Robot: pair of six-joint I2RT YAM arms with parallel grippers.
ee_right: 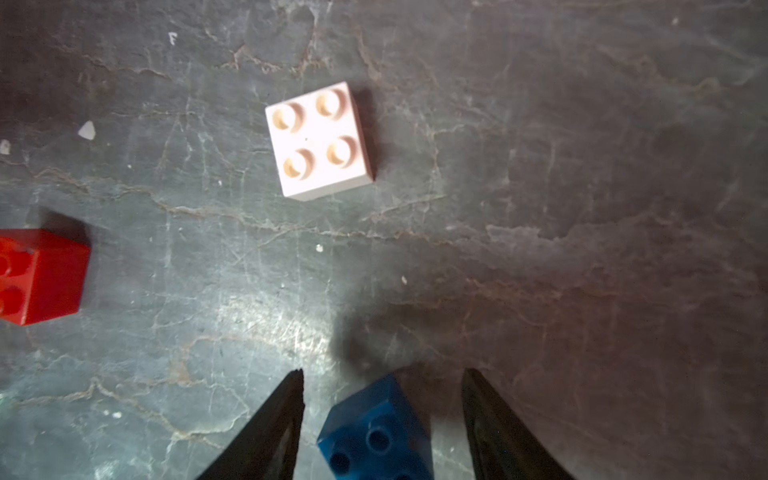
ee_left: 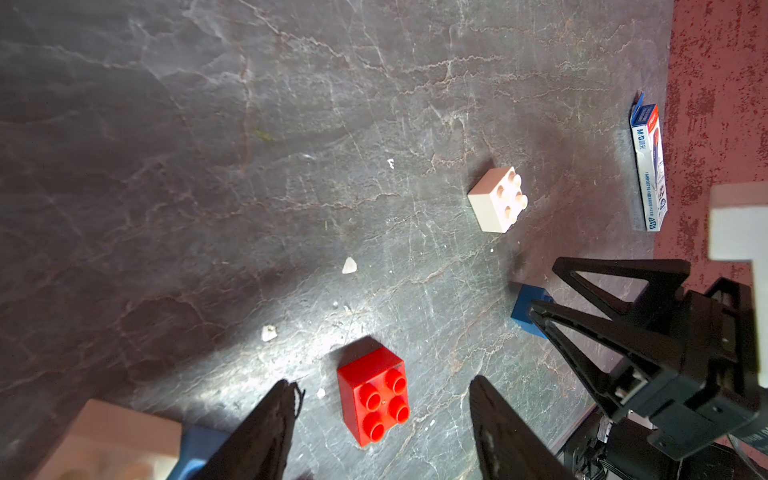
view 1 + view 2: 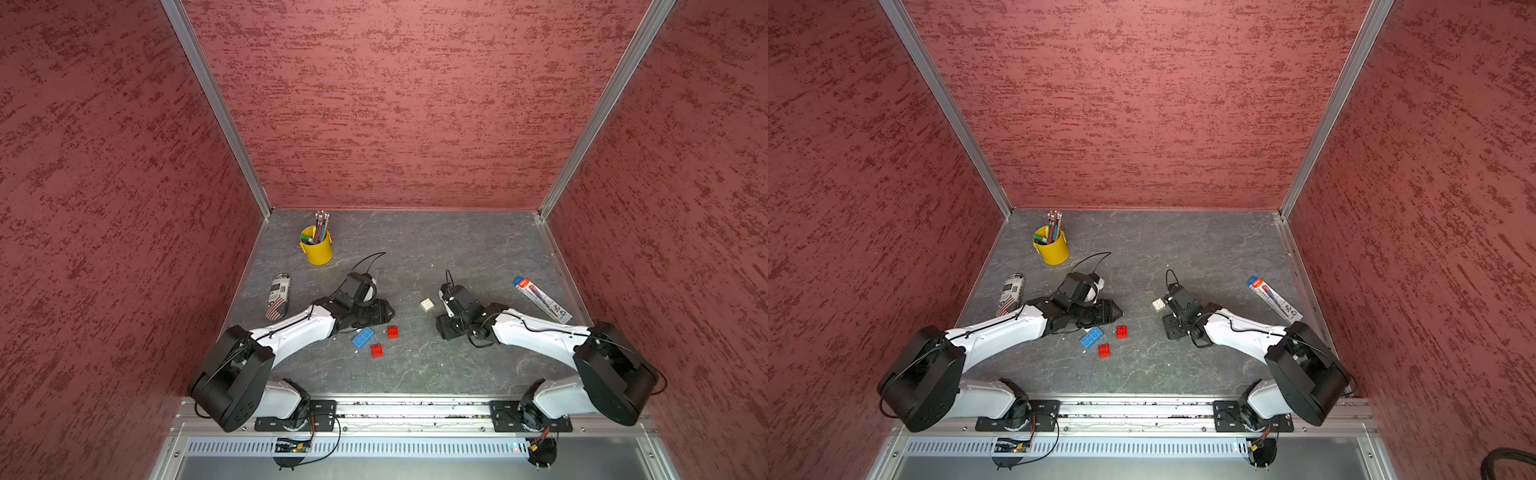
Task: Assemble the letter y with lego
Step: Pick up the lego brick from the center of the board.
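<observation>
My left gripper (image 2: 382,380) is open, and a red lego square (image 2: 374,399) lies on the floor below its fingers, touching neither. In both top views this gripper (image 3: 388,311) sits just behind the long blue brick (image 3: 363,337) and two red squares (image 3: 392,331) (image 3: 377,350). My right gripper (image 1: 382,374) is open too, and a blue square (image 1: 374,432) stands between its fingers with a gap on each side. A white square (image 1: 318,139) lies studs up ahead of it, seen also as the white square (image 3: 427,304). No joined letter y shows.
A yellow pencil cup (image 3: 316,247) stands at the back left, and a flag-printed can (image 3: 278,297) lies beside the left arm. A pen box (image 3: 542,300) lies along the right wall. Red walls close in three sides.
</observation>
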